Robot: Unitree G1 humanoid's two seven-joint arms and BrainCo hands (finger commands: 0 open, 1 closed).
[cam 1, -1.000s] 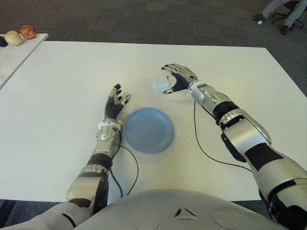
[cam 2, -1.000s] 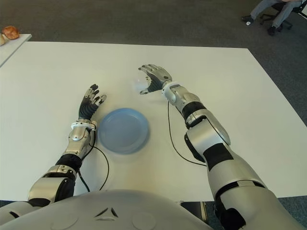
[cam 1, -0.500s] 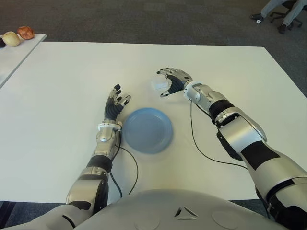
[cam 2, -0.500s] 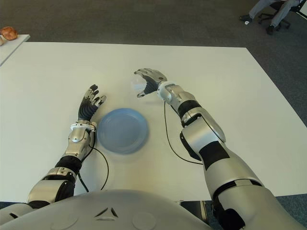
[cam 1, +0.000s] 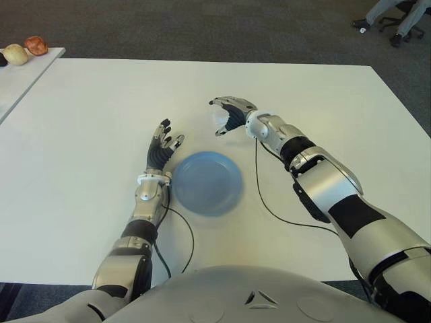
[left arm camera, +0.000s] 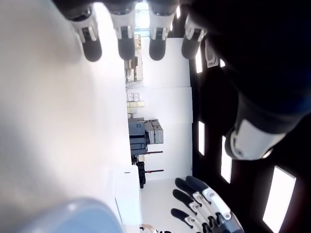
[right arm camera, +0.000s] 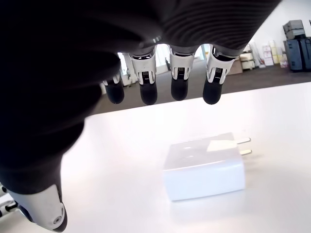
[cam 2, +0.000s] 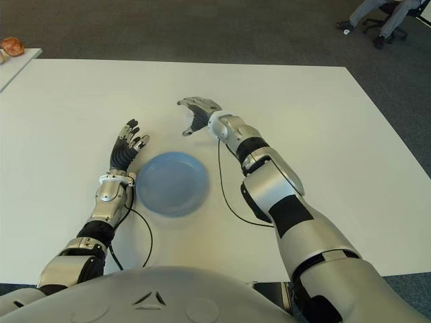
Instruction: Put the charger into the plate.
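Fruit-like objects [cam 1: 27, 50] sit on a side table [cam 1: 20, 77] at the far left edge of the head view, well apart from the work area. Next comes the left hand [cam 1: 162, 147], showing just left of the blue plate [cam 1: 206, 182] with its fingers [cam 1: 165, 131] spread and straight, holding nothing. The plate lies flat on the white tabletop [cam 1: 81, 134], bare inside. Beyond the plate and a little to its right, the right hand [cam 1: 231, 114] hangs palm-down over the white charger [right arm camera: 204, 167], its fingers [right arm camera: 179, 75] arched open above the block and not touching it in the wrist view. The charger rests on the tabletop outside the plate, its two prongs [right arm camera: 245, 146] sticking out sideways. A black cable [cam 1: 269, 202] trails from the right forearm across the tabletop. At the far right corner, chair wheels and a person's legs [cam 1: 390, 17] show on the carpet.
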